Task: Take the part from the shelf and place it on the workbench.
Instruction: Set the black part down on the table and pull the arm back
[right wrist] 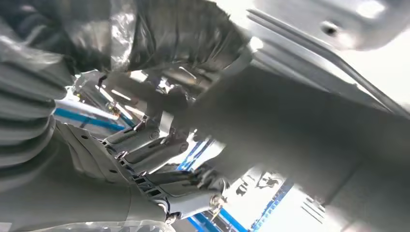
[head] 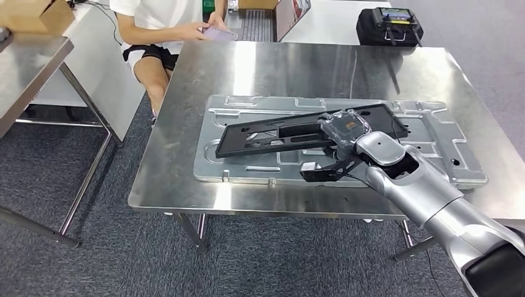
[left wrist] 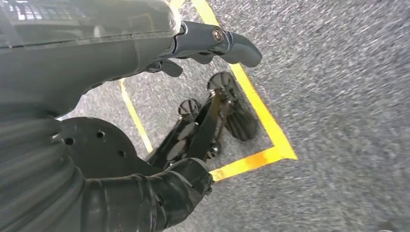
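Note:
A long flat black part [head: 272, 136] lies at a slant across a large stamped silver panel [head: 247, 170] on the steel workbench [head: 179, 189]. My right hand [head: 344, 127], under a clear cover, is open at the part near its right end. In the right wrist view the hand [right wrist: 159, 145] sits tight against the dark part [right wrist: 290, 125], with the silver panel [right wrist: 314, 48] just beyond. My left hand [left wrist: 193, 116] hangs over the grey floor, thumb and fingers apart, holding nothing.
A seated person [head: 161, 25] at the bench's far left corner holds a small flat item [head: 218, 33]. A black case [head: 389, 26] stands on the table behind. Another steel table [head: 25, 68] with a cardboard box [head: 37, 13] is at left. Yellow tape [left wrist: 261, 121] marks the floor.

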Controlling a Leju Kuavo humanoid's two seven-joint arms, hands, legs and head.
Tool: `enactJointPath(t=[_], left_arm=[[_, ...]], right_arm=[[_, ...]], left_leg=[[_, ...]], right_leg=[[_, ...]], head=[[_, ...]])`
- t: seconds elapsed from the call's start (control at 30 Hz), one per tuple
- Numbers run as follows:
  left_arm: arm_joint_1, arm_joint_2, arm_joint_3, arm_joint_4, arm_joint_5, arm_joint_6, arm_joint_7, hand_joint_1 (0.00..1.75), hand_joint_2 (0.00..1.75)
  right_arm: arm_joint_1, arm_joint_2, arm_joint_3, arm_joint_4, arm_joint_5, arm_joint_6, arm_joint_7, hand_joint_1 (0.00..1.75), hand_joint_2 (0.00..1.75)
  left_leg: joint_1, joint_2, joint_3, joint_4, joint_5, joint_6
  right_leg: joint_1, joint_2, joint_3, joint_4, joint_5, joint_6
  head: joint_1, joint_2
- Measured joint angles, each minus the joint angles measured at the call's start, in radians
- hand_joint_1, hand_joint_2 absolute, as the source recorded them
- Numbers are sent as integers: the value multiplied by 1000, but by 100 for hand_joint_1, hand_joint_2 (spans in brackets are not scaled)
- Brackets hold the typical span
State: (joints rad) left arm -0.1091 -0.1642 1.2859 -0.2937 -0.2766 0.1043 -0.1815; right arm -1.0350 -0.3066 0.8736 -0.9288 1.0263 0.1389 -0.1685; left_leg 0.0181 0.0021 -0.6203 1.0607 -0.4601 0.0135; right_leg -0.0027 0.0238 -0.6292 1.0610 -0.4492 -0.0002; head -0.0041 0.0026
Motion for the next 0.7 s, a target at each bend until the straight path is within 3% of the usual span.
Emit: enactJointPath(t=[0.07,0.17,0.2,0.23,0.27,0.33,0.4,0.5,0.53,0.63,0.7], left_arm=[[-1,1,1,0,12,-4,-7,0,175],[-1,4,4,0,22,-5,-13,0,44],[-1,5,5,0,23,-5,-14,0,0],[-1,6,7,0,24,-6,-14,0,0],[-1,7,9,0,24,-6,-14,0,0],[-1,7,10,0,26,-8,-15,0,0],[-2,7,10,0,29,-10,-17,0,0],[-2,7,12,0,37,-9,-20,0,0],[-2,8,13,0,39,-8,-21,0,0],[-2,12,17,0,44,-7,-24,0,0],[-2,13,17,0,46,-7,-25,0,0]], right_arm=[[0,0,0,0,-4,-4,-2,0,0],[1,0,1,2,-8,-9,-4,0,0],[3,0,3,3,-9,-10,-4,0,0],[5,0,5,5,-10,-10,-4,0,0],[7,0,8,6,-13,-10,-5,0,0],[6,0,10,6,-18,-13,-8,0,0],[2,0,10,6,-26,-17,-10,0,0],[2,0,10,5,-35,-20,-10,0,0],[2,1,10,4,-37,-21,-11,0,0],[2,4,10,3,-38,-22,-11,0,0],[3,4,10,3,-40,-22,-11,0,0]], left_leg=[[3,3,5,-10,6,11],[6,5,8,-16,9,20],[6,5,8,-16,8,20],[7,5,9,-15,8,20],[7,5,10,-15,7,20],[7,5,15,-16,4,17],[5,6,16,-17,2,9],[3,8,18,-26,5,-10],[3,9,24,-30,8,-8],[3,10,41,-47,10,20],[5,10,45,-53,10,14]], right_leg=[[-3,-5,-10,25,-19,9],[-10,-14,-81,181,-97,24],[-13,-14,-106,229,-111,27],[-16,-15,-119,250,-107,29],[-18,-17,-115,235,-86,30],[-19,-22,-62,117,-17,27],[-12,-27,-14,15,17,19],[-3,-26,0,-16,16,6],[-4,-25,5,-23,18,6],[-5,-22,19,-41,23,7],[-2,-20,20,-38,22,2]], head=[[0,0],[0,0],[1,0],[1,0],[1,0],[1,0],[0,0],[0,0],[0,0],[-2,0],[-3,0]])
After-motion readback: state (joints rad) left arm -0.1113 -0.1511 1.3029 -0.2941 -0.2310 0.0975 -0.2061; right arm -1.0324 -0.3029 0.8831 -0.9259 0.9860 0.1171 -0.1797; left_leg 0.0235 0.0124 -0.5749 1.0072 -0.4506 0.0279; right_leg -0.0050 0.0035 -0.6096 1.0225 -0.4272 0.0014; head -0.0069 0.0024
